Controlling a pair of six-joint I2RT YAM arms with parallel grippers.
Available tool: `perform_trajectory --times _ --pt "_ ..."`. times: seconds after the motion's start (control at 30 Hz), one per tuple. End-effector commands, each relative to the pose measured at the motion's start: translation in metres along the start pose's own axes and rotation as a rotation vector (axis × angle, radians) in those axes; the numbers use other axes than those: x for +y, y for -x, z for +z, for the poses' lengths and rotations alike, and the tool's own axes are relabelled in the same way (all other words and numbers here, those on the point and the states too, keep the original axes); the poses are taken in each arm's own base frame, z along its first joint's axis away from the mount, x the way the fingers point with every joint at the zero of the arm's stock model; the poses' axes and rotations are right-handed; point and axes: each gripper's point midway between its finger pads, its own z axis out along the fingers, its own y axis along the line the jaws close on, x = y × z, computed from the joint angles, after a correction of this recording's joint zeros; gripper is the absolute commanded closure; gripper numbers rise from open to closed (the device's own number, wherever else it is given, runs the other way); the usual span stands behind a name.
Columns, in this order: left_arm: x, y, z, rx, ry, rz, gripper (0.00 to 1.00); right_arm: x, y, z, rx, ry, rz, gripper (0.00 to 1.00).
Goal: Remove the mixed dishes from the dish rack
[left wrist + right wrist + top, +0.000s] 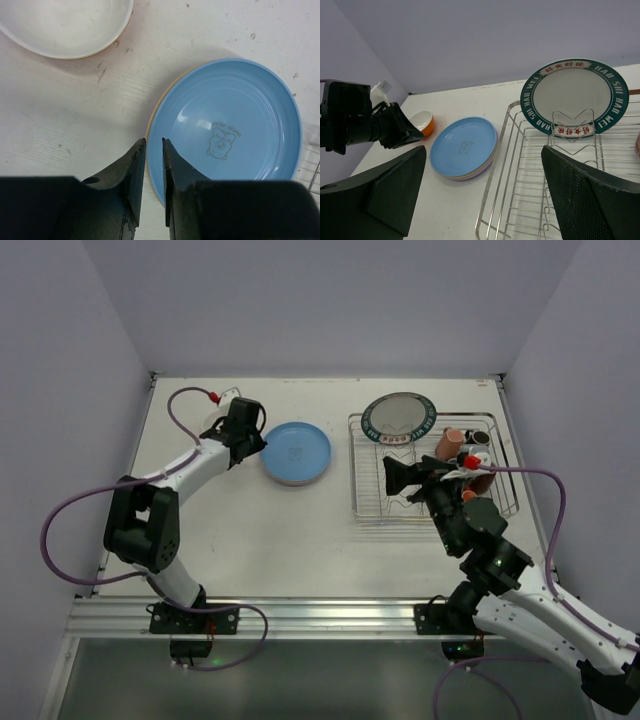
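I count one dish rack on the right of the overhead frame, one green-rimmed plate standing in it, and three plates stacked at centre, blue on top. One orange bowl sits left of that stack. The mugs at the rack's right end are too hidden to count.

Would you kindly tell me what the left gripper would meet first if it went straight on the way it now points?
Most likely the rim of the blue plate, just ahead of the left gripper; exact depth is unclear.
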Motion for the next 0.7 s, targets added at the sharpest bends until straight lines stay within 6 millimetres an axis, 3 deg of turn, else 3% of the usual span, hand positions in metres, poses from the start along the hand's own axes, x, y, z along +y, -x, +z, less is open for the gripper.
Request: perform_trajectory --times 0.0,0.1,0.13,0.17,0.23,0.27,0.3,0.37,0.4,0.47,0.5,0.6,0.67 --pt "0.008 0.024 -0.023 -0.089 0.042 -0.03 0.74 0.008 0.009 0.004 -0.028 0.02 0.039 0.01" --pt "0.016 0.033 -0.046 -0.121 0.042 -0.035 0.58 0.007 0.003 0.011 0.013 -0.008 0.025 0.01" --pt "0.019 0.035 -0.054 -0.128 0.04 -0.033 0.5 0.005 -0.008 0.015 0.057 -0.026 0.02 0.01" --pt "0.023 0.043 -0.073 -0.158 0.028 -0.04 0.25 0.004 -0.012 0.017 0.075 -0.038 0.028 0.01" --pt "0.034 0.042 -0.091 -0.167 0.031 -0.031 0.09 -0.002 -0.015 0.023 0.111 -0.071 0.05 0.01" --pt "0.036 0.046 -0.111 -0.183 -0.003 -0.009 0.0 0.002 -0.024 0.027 0.153 -0.047 0.059 0.01" --pt "0.039 0.044 -0.119 -0.177 -0.013 0.012 0.0 -0.006 -0.017 0.034 0.149 -0.073 0.109 0.01" --pt "0.048 0.038 -0.14 -0.15 -0.026 0.068 0.0 -0.006 -0.033 0.044 0.249 -0.052 0.154 0.01" --pt "0.051 0.035 -0.146 -0.14 -0.027 0.091 0.0 -0.014 -0.021 0.053 0.24 -0.076 0.196 0.01" --pt "0.061 0.024 -0.158 -0.092 -0.035 0.172 0.0 -0.016 -0.036 0.067 0.324 -0.108 0.317 0.01" --pt "0.063 0.02 -0.161 -0.076 -0.039 0.201 0.0 -0.016 -0.025 0.078 0.297 -0.147 0.422 0.01" --pt "0.072 0.003 -0.166 -0.033 -0.067 0.299 0.0 -0.037 -0.026 0.106 0.265 -0.338 0.572 0.01" --pt "0.086 -0.012 -0.163 -0.025 -0.049 0.329 0.0 -0.051 -0.033 0.111 0.267 -0.487 0.706 0.01"
